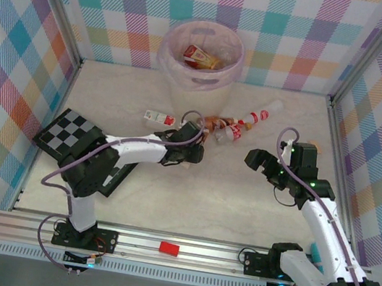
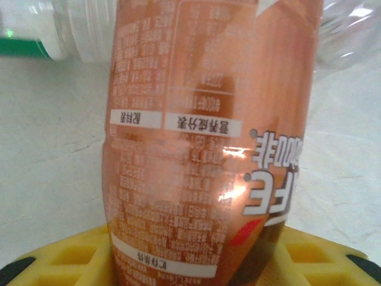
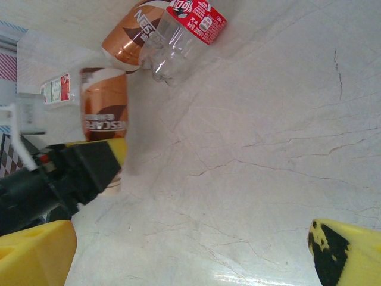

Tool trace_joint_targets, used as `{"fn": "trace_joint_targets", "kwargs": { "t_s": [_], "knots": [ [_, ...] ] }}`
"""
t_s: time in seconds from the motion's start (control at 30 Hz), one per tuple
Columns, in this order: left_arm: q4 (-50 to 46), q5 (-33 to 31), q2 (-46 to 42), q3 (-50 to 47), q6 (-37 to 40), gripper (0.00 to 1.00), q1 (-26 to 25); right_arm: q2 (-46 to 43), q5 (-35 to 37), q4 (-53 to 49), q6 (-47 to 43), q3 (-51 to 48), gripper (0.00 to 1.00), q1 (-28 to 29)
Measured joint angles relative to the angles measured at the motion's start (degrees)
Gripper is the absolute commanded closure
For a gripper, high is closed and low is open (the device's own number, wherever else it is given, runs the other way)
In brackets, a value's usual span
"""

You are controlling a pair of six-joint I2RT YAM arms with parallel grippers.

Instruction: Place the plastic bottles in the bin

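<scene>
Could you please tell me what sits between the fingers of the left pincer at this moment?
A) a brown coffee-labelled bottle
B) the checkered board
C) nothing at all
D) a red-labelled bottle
A: in the left wrist view, the brown coffee-labelled bottle lies between the yellow fingers of the left pincer.

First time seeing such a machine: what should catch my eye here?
The pale bin at the back wall, bottles already inside, stands out against checked walls. Before it lies a heap of bottles, and the left gripper has a brown-labelled bottle between its yellow fingers.
</scene>
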Motion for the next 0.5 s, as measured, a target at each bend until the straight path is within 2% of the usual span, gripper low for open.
{"fn": "trace_joint_targets", "kwargs": {
  "t_s": [0.23,0.37,0.5],
  "knots": [
    [-5.4,0.0,-10.8,-1.1,2.3,0.66,0.0,1.1,0.0,0.6,0.0,0.0,0.01,0.0],
    [-11.1,0.2,-18.2,-1.2,4.0,0.69,0.0,2.1,-0.1,1.5,0.0,-0.4,0.00,0.0],
    [-18.7,-0.4,-25.8,0.5,6.2,0.77,0.0,3.0,-2.0,3.4,0.0,-1.3,0.01,0.0]
  ]
}}
